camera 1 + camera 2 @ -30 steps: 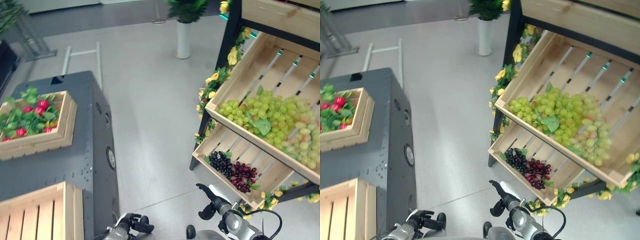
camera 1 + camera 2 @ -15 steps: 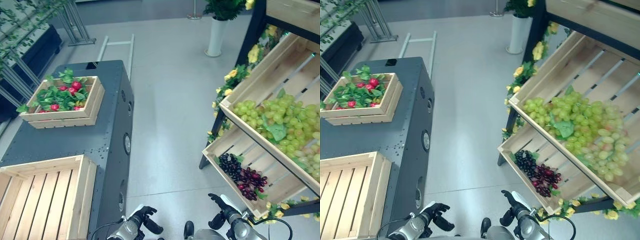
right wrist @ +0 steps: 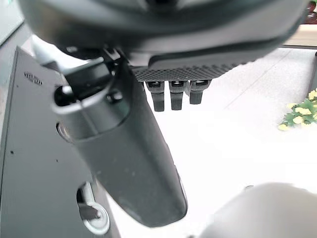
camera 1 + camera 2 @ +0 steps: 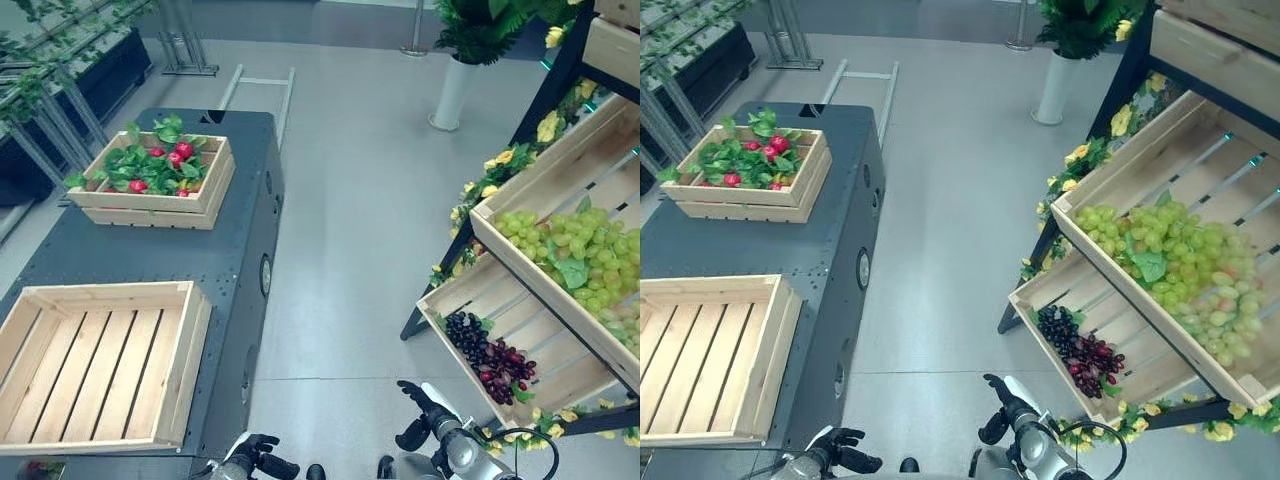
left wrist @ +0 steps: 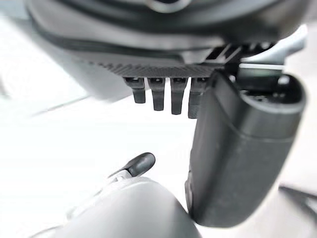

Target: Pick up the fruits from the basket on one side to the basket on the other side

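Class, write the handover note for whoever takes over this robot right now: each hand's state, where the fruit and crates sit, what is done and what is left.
Left hand: low in front of the body, fingers relaxed, holding nothing.
Right hand: low in front too, open and empty.
Fruit: dark grapes lie in the lower shelf crate on the right; green grapes fill the upper shelf crate.
On the grey cabinet at left: an empty wooden crate nearest, and a far crate with leaves and red fruit.
Done: nothing moved into the empty crate.
Left: reach for the grapes, carry them across, release.
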`<state>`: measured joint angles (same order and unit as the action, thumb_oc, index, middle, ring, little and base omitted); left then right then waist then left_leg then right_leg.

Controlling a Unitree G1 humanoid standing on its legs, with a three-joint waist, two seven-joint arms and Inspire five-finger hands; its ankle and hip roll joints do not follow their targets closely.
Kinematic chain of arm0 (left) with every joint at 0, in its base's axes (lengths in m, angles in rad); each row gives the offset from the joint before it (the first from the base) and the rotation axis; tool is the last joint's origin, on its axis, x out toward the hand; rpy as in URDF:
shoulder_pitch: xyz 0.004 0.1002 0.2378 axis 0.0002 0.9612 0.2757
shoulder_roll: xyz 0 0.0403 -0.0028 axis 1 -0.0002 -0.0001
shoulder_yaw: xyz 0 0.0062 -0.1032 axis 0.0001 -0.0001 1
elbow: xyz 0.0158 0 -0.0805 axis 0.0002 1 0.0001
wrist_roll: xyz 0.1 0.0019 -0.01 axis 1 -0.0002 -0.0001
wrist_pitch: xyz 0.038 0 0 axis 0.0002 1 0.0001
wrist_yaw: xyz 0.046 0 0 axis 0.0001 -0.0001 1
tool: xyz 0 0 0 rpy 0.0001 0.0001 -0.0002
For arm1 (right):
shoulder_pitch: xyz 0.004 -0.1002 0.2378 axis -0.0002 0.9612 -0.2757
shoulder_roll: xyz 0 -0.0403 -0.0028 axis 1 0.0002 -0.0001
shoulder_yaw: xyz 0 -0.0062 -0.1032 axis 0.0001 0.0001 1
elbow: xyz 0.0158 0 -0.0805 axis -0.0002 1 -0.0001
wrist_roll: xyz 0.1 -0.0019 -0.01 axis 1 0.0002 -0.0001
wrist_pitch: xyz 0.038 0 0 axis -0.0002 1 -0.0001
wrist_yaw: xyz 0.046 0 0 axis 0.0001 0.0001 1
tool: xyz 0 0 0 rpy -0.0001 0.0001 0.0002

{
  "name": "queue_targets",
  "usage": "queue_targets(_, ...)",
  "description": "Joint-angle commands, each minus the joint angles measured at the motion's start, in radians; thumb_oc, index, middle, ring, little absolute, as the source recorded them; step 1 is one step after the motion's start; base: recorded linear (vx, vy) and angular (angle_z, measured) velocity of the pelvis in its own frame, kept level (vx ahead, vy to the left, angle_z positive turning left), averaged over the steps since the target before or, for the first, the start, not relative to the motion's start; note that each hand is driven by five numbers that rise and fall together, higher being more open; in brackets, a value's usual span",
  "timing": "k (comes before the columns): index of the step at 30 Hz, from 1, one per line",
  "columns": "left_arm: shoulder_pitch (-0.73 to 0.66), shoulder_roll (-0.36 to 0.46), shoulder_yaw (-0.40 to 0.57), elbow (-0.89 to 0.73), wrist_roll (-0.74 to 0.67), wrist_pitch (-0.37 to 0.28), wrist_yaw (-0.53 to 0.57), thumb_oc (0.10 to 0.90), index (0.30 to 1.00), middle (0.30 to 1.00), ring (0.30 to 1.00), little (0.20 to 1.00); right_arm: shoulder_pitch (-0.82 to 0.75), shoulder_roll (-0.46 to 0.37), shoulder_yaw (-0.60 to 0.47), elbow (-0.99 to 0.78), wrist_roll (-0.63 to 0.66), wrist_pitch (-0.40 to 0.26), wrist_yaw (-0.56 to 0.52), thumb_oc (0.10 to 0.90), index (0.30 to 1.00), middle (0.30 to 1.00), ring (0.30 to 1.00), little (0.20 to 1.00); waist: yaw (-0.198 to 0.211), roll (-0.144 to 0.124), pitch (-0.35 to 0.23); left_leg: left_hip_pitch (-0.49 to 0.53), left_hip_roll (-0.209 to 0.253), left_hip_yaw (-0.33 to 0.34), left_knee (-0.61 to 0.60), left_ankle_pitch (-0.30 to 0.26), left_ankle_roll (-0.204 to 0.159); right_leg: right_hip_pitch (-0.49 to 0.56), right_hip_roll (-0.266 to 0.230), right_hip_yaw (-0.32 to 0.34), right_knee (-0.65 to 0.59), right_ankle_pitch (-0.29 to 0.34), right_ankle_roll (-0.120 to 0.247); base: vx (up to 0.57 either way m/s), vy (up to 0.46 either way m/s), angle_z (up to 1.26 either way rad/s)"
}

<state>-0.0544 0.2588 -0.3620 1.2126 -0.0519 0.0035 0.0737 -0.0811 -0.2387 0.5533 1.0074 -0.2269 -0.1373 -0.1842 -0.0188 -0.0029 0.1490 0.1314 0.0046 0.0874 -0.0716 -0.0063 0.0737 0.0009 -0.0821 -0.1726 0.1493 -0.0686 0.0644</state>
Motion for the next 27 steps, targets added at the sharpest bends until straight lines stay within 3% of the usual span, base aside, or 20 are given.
queue_targets(1, -0.042, -0.009, 0.019, 0.003, -0.065, -0.019, 0.037, 0.800, 0.900, 0.900, 0.900, 0.900, -0.050, -0.002, -0.016, -0.026, 0.018, -0.053, 0.006, 0.800, 0.900, 0.900, 0.900, 0.900, 0.026, -0.015, -0.047, -0.041, -0.046, 0.004, -0.016, -0.049, -0.022, 0.081, 0.049, 0.040, -0.181, 0.026, -0.005, -0.14, -0.233, 0.01)
queue_targets(4, -0.036, -0.014, 0.030, 0.003, -0.087, -0.029, 0.050, 0.800, 0.900, 0.900, 0.900, 0.900, -0.064, -0.001, -0.008, -0.021, 0.063, -0.059, 0.018, 0.800, 0.900, 0.900, 0.900, 0.900, 0.038, -0.019, -0.054, -0.050, -0.036, 0.009, -0.016, -0.036, -0.041, 0.101, 0.058, 0.028, -0.217, 0.042, -0.013, -0.15, -0.261, -0.14)
queue_targets(8, -0.016, -0.040, -0.015, -0.021, 0.075, -0.081, 0.030, 0.800, 0.900, 0.900, 0.900, 0.900, -0.032, -0.016, -0.036, -0.040, 0.075, -0.019, 0.054, 0.800, 0.900, 0.900, 0.900, 0.900, 0.022, -0.029, -0.058, -0.048, -0.025, 0.025, -0.004, -0.026, -0.059, 0.114, 0.083, 0.050, -0.237, 0.043, -0.037, -0.11, -0.193, -0.06)
queue_targets(11, -0.011, -0.050, -0.055, -0.034, 0.030, -0.091, 0.090, 0.800, 0.900, 0.900, 0.900, 0.900, -0.010, -0.040, -0.048, -0.023, 0.028, -0.027, 0.079, 0.800, 0.900, 0.900, 0.900, 0.900, 0.009, -0.039, -0.047, -0.083, -0.020, 0.052, 0.108, -0.056, -0.071, 0.125, 0.080, 0.049, -0.237, 0.043, -0.047, -0.13, -0.079, 0.05)
queue_targets(12, -0.017, -0.046, -0.038, -0.040, -0.009, -0.087, 0.083, 0.800, 0.900, 0.900, 0.900, 0.900, -0.006, -0.053, -0.049, -0.009, 0.034, -0.024, 0.082, 0.800, 0.900, 0.900, 0.900, 0.900, 0.007, -0.052, -0.037, -0.112, -0.023, 0.074, 0.213, -0.098, -0.072, 0.132, 0.069, 0.038, -0.237, 0.047, -0.053, -0.12, -0.043, 0.07)
queue_targets(15, -0.022, -0.042, -0.027, -0.028, 0.010, -0.085, 0.063, 0.800, 0.900, 0.900, 0.900, 0.900, -0.020, -0.057, -0.056, 0.022, 0.079, -0.028, 0.081, 0.800, 0.900, 0.900, 0.900, 0.900, 0.017, -0.063, -0.023, -0.156, -0.044, 0.033, 0.323, -0.130, -0.059, 0.134, 0.065, 0.052, -0.232, 0.055, -0.059, -0.14, -0.022, 0.23)
queue_targets(17, -0.026, -0.042, -0.017, -0.022, 0.013, -0.078, 0.021, 0.800, 0.900, 0.900, 0.900, 0.900, -0.045, -0.046, -0.050, 0.053, 0.127, -0.033, 0.090, 0.800, 0.900, 0.900, 0.900, 0.900, 0.020, -0.044, -0.025, -0.097, -0.050, -0.022, 0.152, -0.095, -0.047, 0.107, 0.092, 0.092, -0.211, 0.043, -0.060, -0.08, 0.065, 0.09)
queue_targets(18, -0.028, -0.044, -0.019, -0.024, 0.020, -0.074, 0.001, 0.800, 0.900, 0.900, 0.900, 0.900, -0.044, -0.041, -0.061, 0.044, 0.126, -0.011, 0.096, 0.800, 0.900, 0.900, 0.900, 0.900, 0.016, -0.037, -0.027, -0.091, -0.055, -0.022, 0.122, -0.080, -0.045, 0.107, 0.093, 0.091, -0.213, 0.049, -0.054, -0.08, 0.072, -0.21)
queue_targets(19, -0.032, -0.047, -0.036, -0.028, 0.037, -0.072, -0.028, 0.800, 0.900, 0.900, 0.900, 0.900, -0.041, -0.037, -0.068, 0.036, 0.149, 0.016, 0.107, 0.800, 0.900, 0.900, 0.900, 0.900, 0.015, -0.033, -0.028, -0.095, -0.056, -0.030, 0.104, -0.061, -0.051, 0.104, 0.094, 0.092, -0.218, 0.054, -0.050, -0.09, 0.044, -0.14)
queue_targets(21, -0.040, -0.048, -0.052, -0.022, 0.029, -0.096, -0.017, 0.800, 0.900, 0.900, 0.900, 0.900, -0.042, -0.030, -0.069, 0.055, 0.208, -0.009, 0.142, 0.800, 0.900, 0.900, 0.900, 0.900, 0.015, -0.027, -0.028, -0.091, -0.060, -0.053, 0.076, -0.051, -0.043, 0.093, 0.096, 0.100, -0.214, 0.050, -0.049, -0.06, 0.046, -0.10)
queue_targets(22, -0.047, -0.050, -0.055, -0.021, -0.005, -0.107, -0.021, 0.800, 0.900, 0.900, 0.900, 0.900, -0.043, -0.022, -0.073, 0.068, 0.192, -0.028, 0.168, 0.800, 0.900, 0.900, 0.900, 0.900, 0.011, -0.022, -0.027, -0.081, -0.059, -0.054, 0.060, -0.048, -0.039, 0.090, 0.098, 0.105, -0.212, 0.048, -0.049, 0.00, 0.074, -0.15)
queue_targets(27, -0.030, -0.058, -0.039, -0.020, -0.049, -0.104, -0.024, 0.800, 0.900, 0.900, 0.900, 0.900, -0.024, -0.012, -0.078, 0.101, 0.162, 0.006, 0.186, 0.800, 0.900, 0.900, 0.900, 0.900, 0.015, -0.014, -0.039, -0.038, -0.063, -0.051, 0.029, -0.046, -0.036, 0.121, 0.095, 0.080, -0.231, 0.046, -0.050, 0.05, 0.060, 0.02)
